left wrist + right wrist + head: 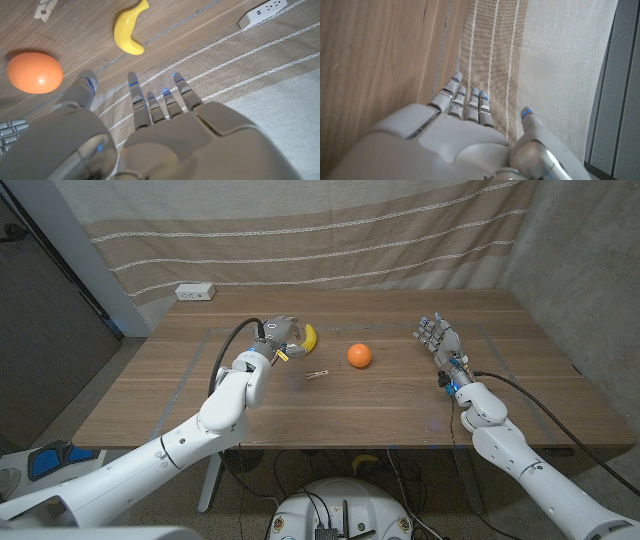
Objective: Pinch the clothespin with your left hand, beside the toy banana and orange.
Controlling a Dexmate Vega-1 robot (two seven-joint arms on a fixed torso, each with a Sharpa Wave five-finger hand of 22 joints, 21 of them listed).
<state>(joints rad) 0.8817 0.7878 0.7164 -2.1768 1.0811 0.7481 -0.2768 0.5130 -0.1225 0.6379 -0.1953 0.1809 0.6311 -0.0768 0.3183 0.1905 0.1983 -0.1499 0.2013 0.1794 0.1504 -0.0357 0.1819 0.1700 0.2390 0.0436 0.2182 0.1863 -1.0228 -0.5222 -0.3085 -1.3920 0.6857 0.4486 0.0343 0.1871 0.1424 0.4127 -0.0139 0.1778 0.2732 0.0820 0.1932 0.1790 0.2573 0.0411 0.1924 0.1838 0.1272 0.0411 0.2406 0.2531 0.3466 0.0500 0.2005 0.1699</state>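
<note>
Item: small pale wooden clothespin point(318, 374), lying on the brown wooden tabletop point(400, 405) between the yellow toy banana point(309, 337) and the round orange toy fruit point(359, 355), slightly nearer the robot than either; nothing touches it. Left hand point(278, 340): raised over the tabletop just beside the banana, a little short of the clothespin; fingers point(141, 102) spread apart and holding nothing, as the left wrist view shows, with the banana, the orange and a corner of the clothespin beyond the fingertips. Judged purpose: an approach posture, the hand opened ready to come down on the pin; the pinch is not yet made. Right hand point(438, 340): at the tabletop's far right, well apart from the objects, fingers point(467, 102) extended and holding nothing; likely parked out of the way, since the task calls for the left hand alone. Also present: white power strip point(195, 292) at the tabletop's far left edge, striped beige curtain point(320, 230) behind.
</note>
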